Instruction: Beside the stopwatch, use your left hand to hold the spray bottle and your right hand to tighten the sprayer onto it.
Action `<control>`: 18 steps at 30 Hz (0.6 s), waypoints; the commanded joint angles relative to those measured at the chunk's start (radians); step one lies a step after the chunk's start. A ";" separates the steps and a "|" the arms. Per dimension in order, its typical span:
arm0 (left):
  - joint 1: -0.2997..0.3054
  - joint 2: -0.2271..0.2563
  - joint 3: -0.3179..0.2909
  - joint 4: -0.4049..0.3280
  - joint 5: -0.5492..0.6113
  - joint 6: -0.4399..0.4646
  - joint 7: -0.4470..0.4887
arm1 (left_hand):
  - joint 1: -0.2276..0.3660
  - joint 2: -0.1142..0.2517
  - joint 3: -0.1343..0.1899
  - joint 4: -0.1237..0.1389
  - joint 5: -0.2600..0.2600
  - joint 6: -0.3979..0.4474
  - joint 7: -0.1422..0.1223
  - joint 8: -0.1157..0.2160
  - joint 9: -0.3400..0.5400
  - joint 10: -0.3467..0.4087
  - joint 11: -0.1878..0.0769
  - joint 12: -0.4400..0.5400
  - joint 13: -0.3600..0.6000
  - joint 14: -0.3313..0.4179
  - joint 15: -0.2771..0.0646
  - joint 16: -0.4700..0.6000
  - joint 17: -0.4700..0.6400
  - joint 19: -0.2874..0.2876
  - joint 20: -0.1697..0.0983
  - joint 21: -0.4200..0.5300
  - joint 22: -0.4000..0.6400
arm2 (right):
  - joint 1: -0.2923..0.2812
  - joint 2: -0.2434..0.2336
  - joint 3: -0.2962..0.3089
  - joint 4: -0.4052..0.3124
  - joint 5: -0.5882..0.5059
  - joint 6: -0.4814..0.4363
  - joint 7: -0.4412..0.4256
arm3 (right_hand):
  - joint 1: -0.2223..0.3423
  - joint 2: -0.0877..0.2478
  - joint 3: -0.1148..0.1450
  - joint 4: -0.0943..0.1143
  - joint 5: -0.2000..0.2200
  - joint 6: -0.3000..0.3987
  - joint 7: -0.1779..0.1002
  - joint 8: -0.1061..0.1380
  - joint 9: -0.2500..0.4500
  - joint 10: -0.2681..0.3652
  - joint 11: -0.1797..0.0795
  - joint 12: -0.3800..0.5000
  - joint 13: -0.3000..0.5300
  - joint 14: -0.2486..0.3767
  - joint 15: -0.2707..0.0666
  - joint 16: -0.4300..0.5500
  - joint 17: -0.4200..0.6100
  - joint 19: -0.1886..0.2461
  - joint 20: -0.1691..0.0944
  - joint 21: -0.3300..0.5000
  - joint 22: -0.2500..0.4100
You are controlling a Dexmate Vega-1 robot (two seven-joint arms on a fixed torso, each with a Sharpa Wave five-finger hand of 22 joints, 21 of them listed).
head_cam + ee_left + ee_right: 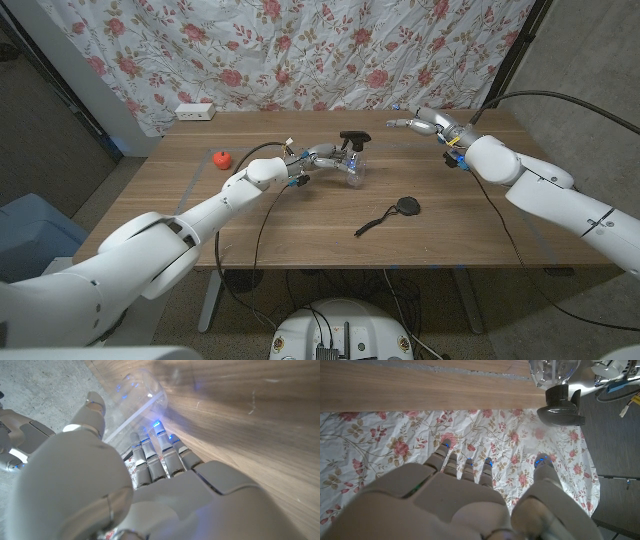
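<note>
Wooden table (300,215): left hand (322,155) grips spray bottle (355,170); right hand (425,123) spread, empty

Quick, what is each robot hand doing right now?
Left hand: holding the clear spray bottle, fingers wrapped around it.
Right hand: open, holding nothing, up in the air away from the bottle.
</note>
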 commanded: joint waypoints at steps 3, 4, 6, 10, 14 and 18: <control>0.006 0.013 0.009 -0.046 0.021 0.026 0.016 | 0.031 0.041 -0.007 0.000 0.006 0.042 0.001 0.070 0.039 0.044 -0.037 0.005 0.014 0.008 -0.127 0.008 0.004 0.006 -0.093 -0.004 0.005 | 0.029 -0.038 -0.012 -0.060 -0.049 -0.035 0.091 | 0.042 -0.010 0.017 -0.001 0.017 0.015 0.002 0.013 0.006 -0.027 0.009 0.002 0.002 -0.011 0.020 0.001 0.002 -0.002 0.018 0.004 0.002; 0.006 0.014 0.009 -0.048 0.023 0.027 0.017 | 0.031 0.041 -0.008 -0.001 0.006 0.041 0.000 0.070 0.039 0.044 -0.037 0.005 0.014 0.009 -0.127 0.008 0.004 0.006 -0.093 -0.004 0.005 | 0.034 -0.040 -0.014 -0.063 -0.050 -0.040 0.102 | 0.047 -0.012 0.019 -0.001 0.018 0.015 0.004 0.014 0.007 -0.029 0.010 0.002 0.002 -0.013 0.023 0.001 0.002 -0.003 0.021 0.004 0.002; 0.005 0.014 0.010 -0.051 0.026 0.028 0.020 | 0.031 0.042 -0.009 -0.001 0.006 0.043 0.001 0.072 0.039 0.045 -0.037 0.005 0.016 0.011 -0.126 0.010 0.004 0.007 -0.093 -0.004 0.005 | 0.042 -0.042 -0.019 -0.069 -0.053 -0.043 0.122 | 0.057 -0.019 0.021 -0.001 0.020 0.016 0.007 0.016 0.009 -0.038 0.015 0.001 0.002 -0.019 0.031 0.001 0.002 -0.007 0.025 0.003 0.002; 0.008 0.019 0.012 -0.065 0.034 0.034 0.029 | 0.033 0.046 -0.011 -0.001 0.006 0.043 0.002 0.076 0.040 0.046 -0.037 0.005 0.019 0.011 -0.126 0.011 0.005 0.007 -0.093 -0.004 0.005 | 0.060 -0.044 -0.031 -0.086 -0.064 -0.065 0.160 | 0.070 -0.031 0.021 0.000 0.019 0.017 0.010 0.019 0.012 -0.050 0.019 0.001 0.002 -0.024 0.041 0.001 0.002 -0.012 0.030 0.002 0.002; 0.010 0.023 0.014 -0.077 0.041 0.035 0.035 | 0.035 0.046 -0.013 -0.002 0.007 0.044 0.001 0.078 0.040 0.046 -0.038 0.005 0.021 0.010 -0.127 0.012 0.005 0.007 -0.092 -0.004 0.005 | 0.075 -0.044 -0.043 -0.101 -0.082 -0.082 0.185 | 0.080 -0.049 0.019 0.001 0.014 0.025 0.017 0.026 0.016 -0.060 0.024 0.002 0.003 -0.024 0.055 0.004 0.002 -0.014 0.032 0.003 0.002; 0.016 0.026 0.011 -0.089 0.041 0.041 0.043 | 0.036 0.048 -0.015 -0.002 0.007 0.042 -0.001 0.080 0.040 0.046 -0.040 0.004 0.024 0.010 -0.127 0.013 0.005 0.008 -0.092 -0.004 0.005 | 0.081 -0.039 -0.051 -0.104 -0.098 -0.068 0.188 | 0.094 -0.078 0.014 0.005 0.006 0.051 0.028 0.043 0.023 -0.058 0.028 0.008 0.003 -0.012 0.080 0.011 0.003 -0.009 0.047 0.008 0.003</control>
